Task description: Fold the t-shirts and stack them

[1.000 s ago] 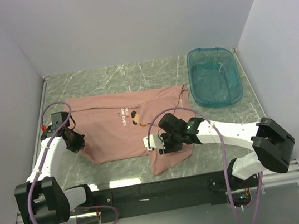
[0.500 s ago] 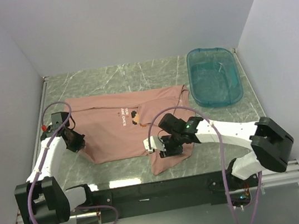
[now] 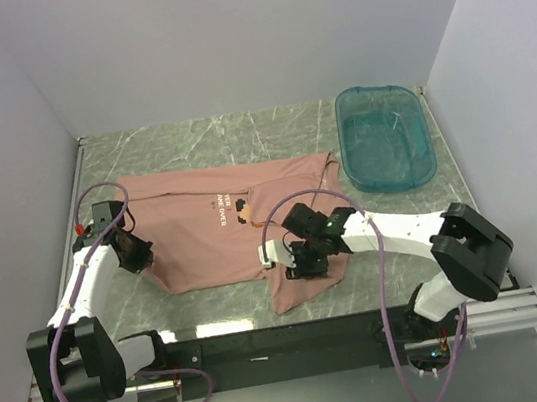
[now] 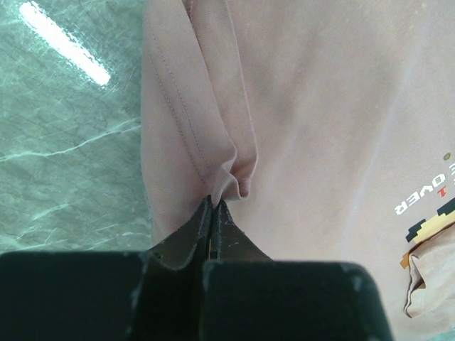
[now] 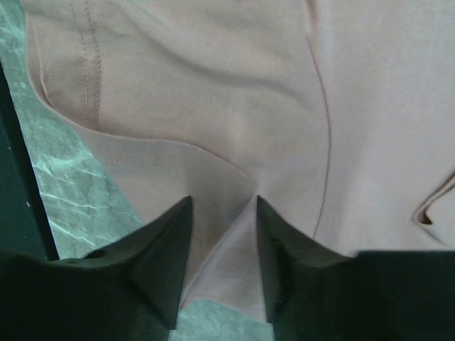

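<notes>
While left end effector pinches the t-shirt at its side edge, right end effector gapes astride a fold.

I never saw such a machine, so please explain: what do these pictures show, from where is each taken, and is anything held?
These are two robot arms bolted at the near edge of a table. One picture looks down from above; the other two come from a camera on each wrist. A pink t-shirt lies spread on the table, and a teal plastic tub stands at its far right. The left gripper is shut, pinching a fold of the shirt. The right gripper is open, with a ridge of cloth between its fingers.
</notes>
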You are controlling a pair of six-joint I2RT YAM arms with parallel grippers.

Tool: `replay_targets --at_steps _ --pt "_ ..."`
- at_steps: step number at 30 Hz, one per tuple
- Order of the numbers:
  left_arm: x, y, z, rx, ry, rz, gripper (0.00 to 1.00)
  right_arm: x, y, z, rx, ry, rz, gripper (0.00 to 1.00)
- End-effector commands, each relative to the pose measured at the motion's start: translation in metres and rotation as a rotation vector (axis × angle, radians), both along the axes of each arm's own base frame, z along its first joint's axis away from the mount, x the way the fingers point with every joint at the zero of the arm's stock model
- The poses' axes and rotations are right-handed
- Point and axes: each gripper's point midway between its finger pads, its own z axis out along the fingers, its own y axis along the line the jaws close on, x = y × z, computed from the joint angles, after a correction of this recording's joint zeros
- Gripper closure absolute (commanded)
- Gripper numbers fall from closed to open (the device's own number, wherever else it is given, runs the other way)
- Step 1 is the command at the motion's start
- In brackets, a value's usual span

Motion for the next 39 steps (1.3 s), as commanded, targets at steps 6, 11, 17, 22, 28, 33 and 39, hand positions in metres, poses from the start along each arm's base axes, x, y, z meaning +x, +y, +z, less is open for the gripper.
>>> replay_targets --at_steps 6,11,17,22,28,33,39 --pt "0.004 0.0 0.006 -0.002 -0.043 -0.01 1.0 0.003 0.012 0.008 0.017 0.031 -0.001 0.84" --pt "0.002 0.003 0.009 0.007 -0.052 0.013 1.0 0.014 0.015 0.036 0.086 -0.015 -0.032 1.0" --pt "-0.001 0.021 0.018 0.014 -0.092 0.097 1.0 0.042 0.014 0.1 0.194 -0.2 -0.053 1.0" --pt "0.004 0.036 0.037 0.015 -0.163 0.177 1.0 0.075 0.01 0.148 0.236 -0.426 -0.085 1.0" --pt "0.021 0.045 0.064 0.003 -0.246 0.211 1.0 0.109 0.008 0.191 0.3 -0.558 -0.172 1.0" --pt "0.036 0.048 0.07 -0.026 -0.257 0.209 1.0 0.125 0.009 0.21 0.333 -0.597 -0.206 1.0" --pt "0.051 0.052 0.07 -0.044 -0.265 0.195 1.0 0.102 0.026 0.233 0.415 -0.51 -0.07 1.0"
